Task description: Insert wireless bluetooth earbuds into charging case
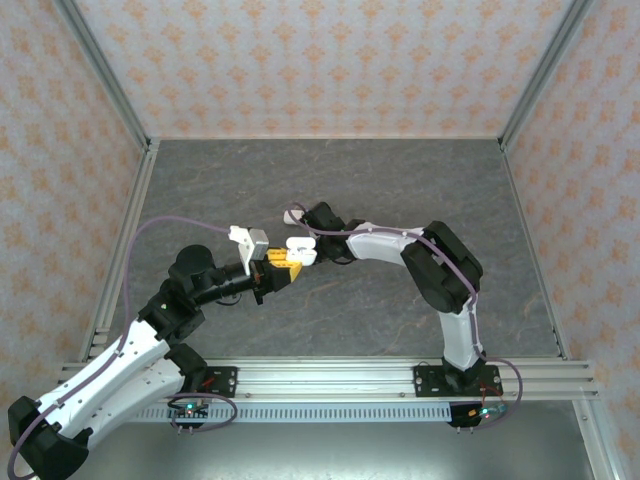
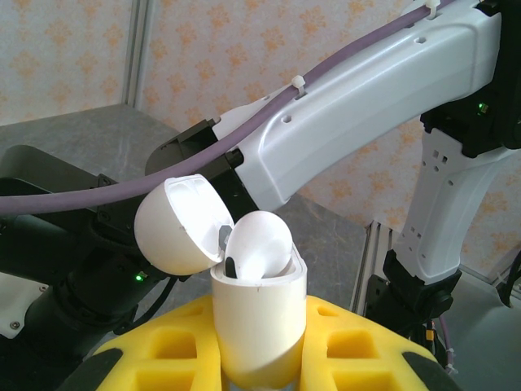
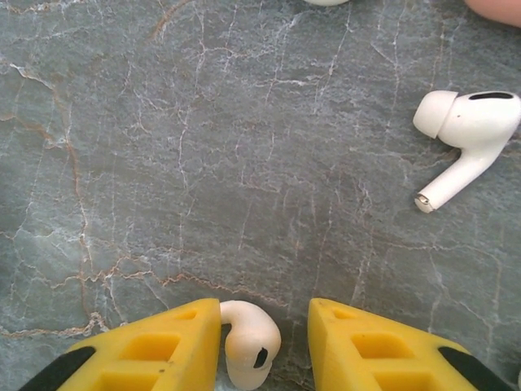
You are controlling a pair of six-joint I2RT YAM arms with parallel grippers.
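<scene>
My left gripper [image 2: 259, 330] is shut on a white charging case [image 2: 260, 309], gripping its body between the yellow fingers [image 2: 155, 350]. The case stands upright with its lid [image 2: 179, 224] flipped open to the left. One white earbud [image 2: 262, 240] sits in its top. From above, the case [image 1: 300, 250] hangs over the table's middle. My right gripper [image 3: 264, 318] is low over the table and open. A white earbud [image 3: 248, 342] lies between its fingers, touching the left finger, with a gap to the right one. Another white earbud [image 3: 464, 138] lies further ahead to the right.
The grey marble table [image 1: 400, 190] is ringed by patterned walls and metal frame posts [image 1: 525, 230]. A white rounded thing [image 3: 326, 2] and a coral one [image 3: 496, 8] peek in at the top edge of the right wrist view. The right arm [image 2: 366, 106] crosses just behind the case.
</scene>
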